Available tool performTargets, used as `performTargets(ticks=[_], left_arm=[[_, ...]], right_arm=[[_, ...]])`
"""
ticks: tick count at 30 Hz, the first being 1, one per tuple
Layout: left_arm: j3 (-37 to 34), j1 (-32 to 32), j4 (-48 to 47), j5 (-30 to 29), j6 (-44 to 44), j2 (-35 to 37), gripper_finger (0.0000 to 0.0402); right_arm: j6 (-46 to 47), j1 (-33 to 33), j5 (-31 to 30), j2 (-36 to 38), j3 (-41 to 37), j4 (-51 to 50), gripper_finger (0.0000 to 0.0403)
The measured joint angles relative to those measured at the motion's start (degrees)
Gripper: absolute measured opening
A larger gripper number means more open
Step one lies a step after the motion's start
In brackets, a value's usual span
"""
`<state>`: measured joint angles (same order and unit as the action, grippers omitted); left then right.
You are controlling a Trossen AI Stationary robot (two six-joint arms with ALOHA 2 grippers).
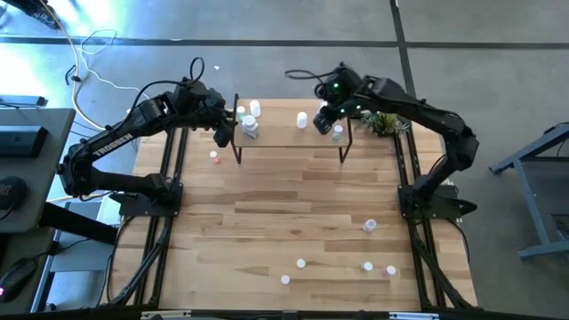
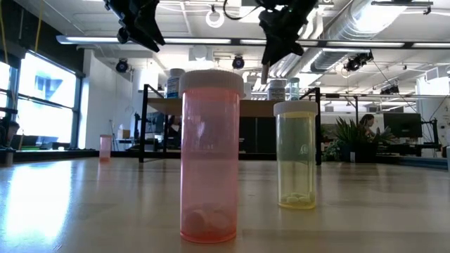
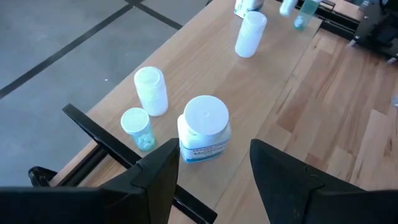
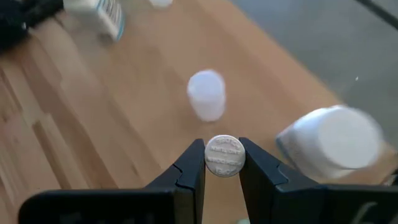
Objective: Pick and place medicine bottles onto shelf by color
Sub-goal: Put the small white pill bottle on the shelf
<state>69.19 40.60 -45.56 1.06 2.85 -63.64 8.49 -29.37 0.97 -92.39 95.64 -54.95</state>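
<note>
Fingers (image 4: 186,171) of the right gripper (image 4: 224,163) pinch a small white-capped bottle (image 4: 224,155) by its cap, above the shelf (image 4: 155,81); beyond them stand a small white bottle (image 4: 206,93) and a larger white-capped one (image 4: 333,140). Left gripper (image 3: 211,168) fingers stand partly apart, holding nothing, just short of a labelled white-capped bottle (image 3: 205,127) on the shelf.

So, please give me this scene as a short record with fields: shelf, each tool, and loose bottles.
shelf: light-wood shelf at the table's far edge, several bottles on it
left tool: left tool open, above the shelf's left end, just short of a white-capped bottle
right tool: right tool shut on a small bottle, above the shelf's right end
loose bottles: several on the near table
</note>
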Motion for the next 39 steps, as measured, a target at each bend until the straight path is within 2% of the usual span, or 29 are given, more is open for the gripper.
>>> performTargets(ticks=[9,28,39], left_arm=[[0.0,0.0,0.0,0.0,0.0,0.0,0.0188],[0.0,0.0,-0.7,0.0,0.0,0.0,0.0188],[0.0,0.0,-1.4,0.0,-1.0,0.0,0.0188]], right_arm=[[-1.1,2.7,-2.1,-3.2,0.0,-4.2,0.0062],[-1.0,2.8,-2.3,-6.0,0.0,-5.7,0.0064],[-1.0,2.8,-2.3,-6.0,0.0,-5.2,0.0117]])
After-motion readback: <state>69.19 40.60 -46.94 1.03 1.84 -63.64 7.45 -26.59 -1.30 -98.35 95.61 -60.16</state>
